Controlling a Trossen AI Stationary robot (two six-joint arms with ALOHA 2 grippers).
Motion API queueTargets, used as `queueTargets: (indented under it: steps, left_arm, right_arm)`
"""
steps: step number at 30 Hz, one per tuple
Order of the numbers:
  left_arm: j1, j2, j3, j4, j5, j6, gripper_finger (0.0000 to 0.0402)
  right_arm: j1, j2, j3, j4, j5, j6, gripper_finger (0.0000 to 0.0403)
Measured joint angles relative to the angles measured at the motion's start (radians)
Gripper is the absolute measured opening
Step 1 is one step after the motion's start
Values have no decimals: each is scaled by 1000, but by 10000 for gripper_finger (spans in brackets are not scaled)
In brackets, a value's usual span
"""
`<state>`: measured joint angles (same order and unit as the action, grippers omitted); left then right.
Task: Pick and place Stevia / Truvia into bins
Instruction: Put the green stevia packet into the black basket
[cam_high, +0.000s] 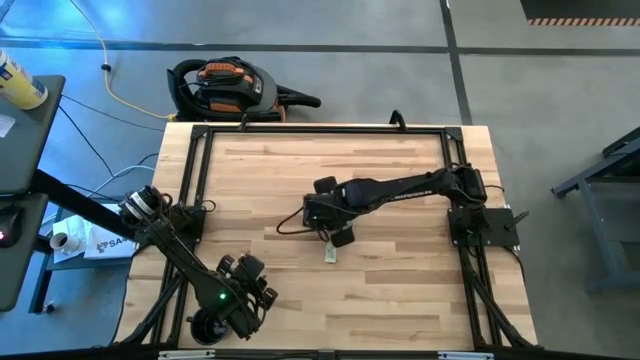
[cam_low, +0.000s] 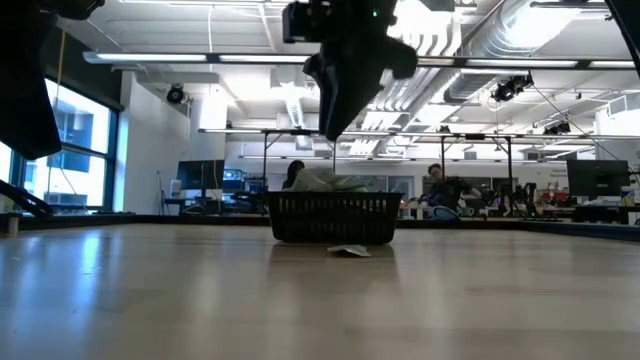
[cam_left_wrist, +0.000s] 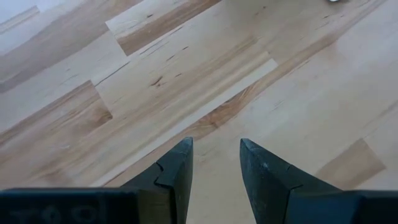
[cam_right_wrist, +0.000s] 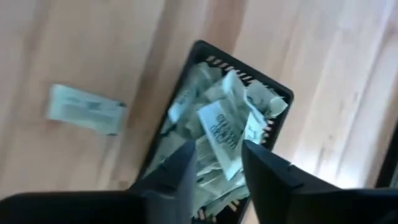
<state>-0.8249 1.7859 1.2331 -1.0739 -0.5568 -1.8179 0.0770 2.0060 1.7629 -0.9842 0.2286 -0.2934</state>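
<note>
The left end effector (cam_high: 262, 290) hung near the tabletop's (cam_high: 400, 300) front-left corner, over bare wood. In its wrist view its two dark fingers (cam_left_wrist: 177, 171) stood partly apart with nothing between them.

Toward the middle of the tabletop, the right arm reached in from the right edge, and the right end effector (cam_high: 335, 232) hovered directly above the black mesh tray (cam_right_wrist: 202, 53). Seen from above, the arm covered the tray almost wholly. In the right wrist view the fingers (cam_right_wrist: 261, 171) stood a little apart, and one sachet (cam_right_wrist: 222, 134) showed in the gap between them, lying tilted atop the heap; whether the fingers still touched it could not be told. The tray was filled with a pile of pale green and white Stevia sachets (cam_right_wrist: 214, 124), heaped up to its rim.

In the low view the tray (cam_low: 335, 217) sat on the tabletop with the heap showing above its low walls and the right end effector hanging above it.

One loose sachet (cam_high: 329, 255) lay flat on the tabletop just beside the tray, on the side toward the front edge. The low view showed the same loose sachet (cam_low: 349, 250) right before the tray's wall.
</note>
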Motion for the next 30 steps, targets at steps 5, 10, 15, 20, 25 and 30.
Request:
queueTargets:
  steps: [5, 10, 15, 20, 25, 30]
  left_arm:
    - [0, 0, 0, 3, 0, -19, 165]
    - [27, 0, -37, 105, -3, -15, 166]
    - [132, 0, -154, 352, 52, 121, 166]
    - [305, 0, -191, 597, 159, 333, 166]
    - [434, 0, -138, 762, 183, 511, 188]
    - [504, 44, -59, 754, 214, 576, 245]
  right_arm:
    - [20, -2, 43, -83, -107, 16, 174]
    - [48, -15, 42, -150, -129, 87, 212]
    - [51, -108, -15, -241, -103, 232, 222]
    - [62, -295, -198, -274, -33, 421, 223]
    - [102, -515, -421, -271, 16, 671, 223]
    - [155, -682, -595, -240, 78, 785, 223]
